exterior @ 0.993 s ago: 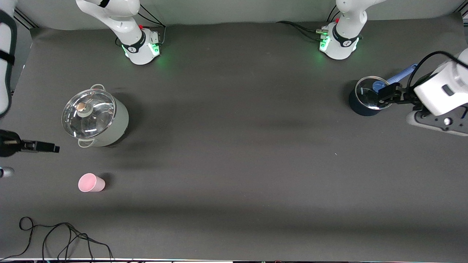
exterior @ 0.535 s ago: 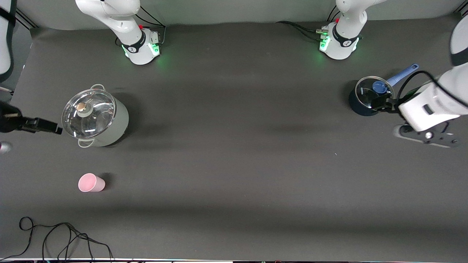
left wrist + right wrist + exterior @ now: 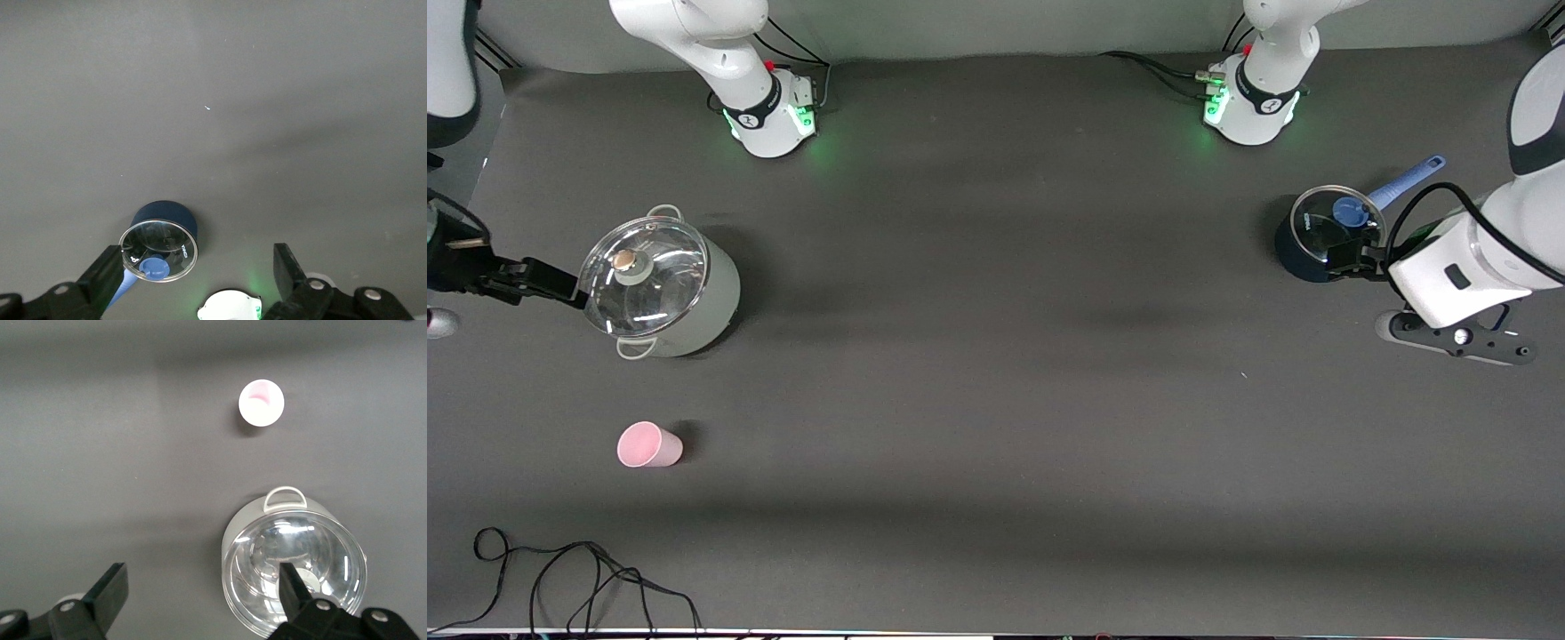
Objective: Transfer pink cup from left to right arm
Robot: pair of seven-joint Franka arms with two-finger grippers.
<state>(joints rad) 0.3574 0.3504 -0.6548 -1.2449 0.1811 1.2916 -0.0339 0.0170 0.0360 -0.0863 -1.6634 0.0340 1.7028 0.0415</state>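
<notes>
The pink cup (image 3: 649, 445) stands alone on the dark table at the right arm's end, nearer to the front camera than the silver pot. It also shows in the right wrist view (image 3: 261, 403). My right gripper (image 3: 560, 286) hangs open and empty beside the silver pot's rim, apart from the cup; its jaws stand wide in the right wrist view (image 3: 200, 590). My left gripper (image 3: 1344, 258) hangs open and empty over the edge of the small blue pot at the left arm's end, with its jaws wide in the left wrist view (image 3: 197, 273).
A silver pot (image 3: 660, 286) with a glass lid stands at the right arm's end. A small dark-blue pot (image 3: 1320, 238) with a glass lid and a blue handle stands at the left arm's end. A black cable (image 3: 560, 578) lies near the front edge.
My right gripper has moved away from the front camera, up to the silver pot's side. My left arm has come down a little by the blue pot. The cup has not moved.
</notes>
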